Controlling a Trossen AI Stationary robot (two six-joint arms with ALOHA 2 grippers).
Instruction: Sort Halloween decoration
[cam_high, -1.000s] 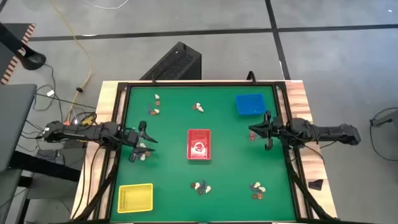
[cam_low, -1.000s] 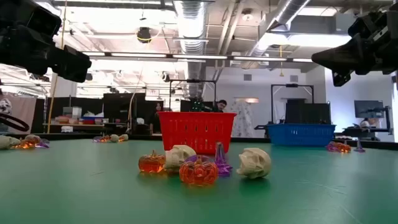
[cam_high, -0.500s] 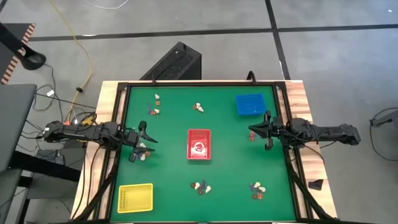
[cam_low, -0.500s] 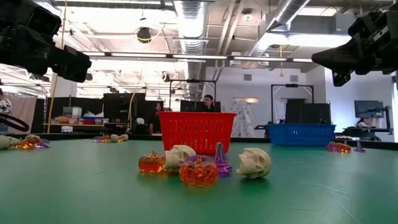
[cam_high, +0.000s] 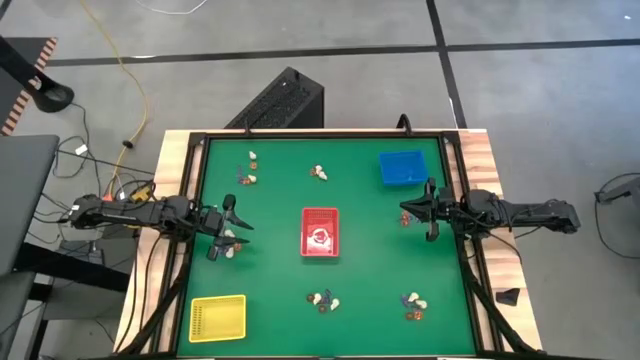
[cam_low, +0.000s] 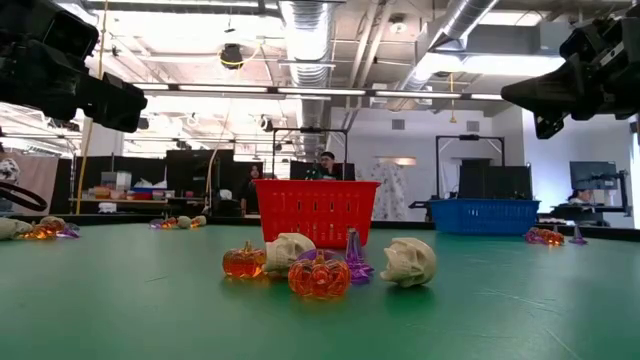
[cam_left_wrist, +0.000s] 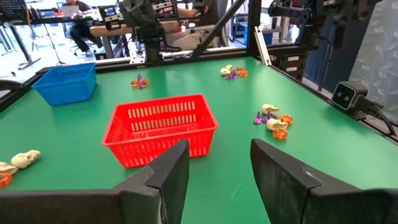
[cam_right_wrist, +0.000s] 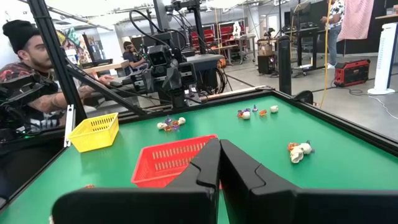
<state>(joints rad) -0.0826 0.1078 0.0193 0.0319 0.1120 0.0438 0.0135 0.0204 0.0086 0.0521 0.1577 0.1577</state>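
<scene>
Nothing moved: three trays (cam_high: 319, 232), left pincer (cam_high: 222, 229) spread, right pincer (cam_high: 429, 210) pressed together.

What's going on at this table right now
Two robot arms hang above a green table, neither holding anything. The left gripper is open over a small cluster of trinkets at the left edge; the right gripper is shut, near the blue tray. A red tray sits mid-table with something pale inside, a yellow tray at a near corner. Little skulls, pumpkins and purple pieces lie scattered in clusters, unsorted.
</scene>
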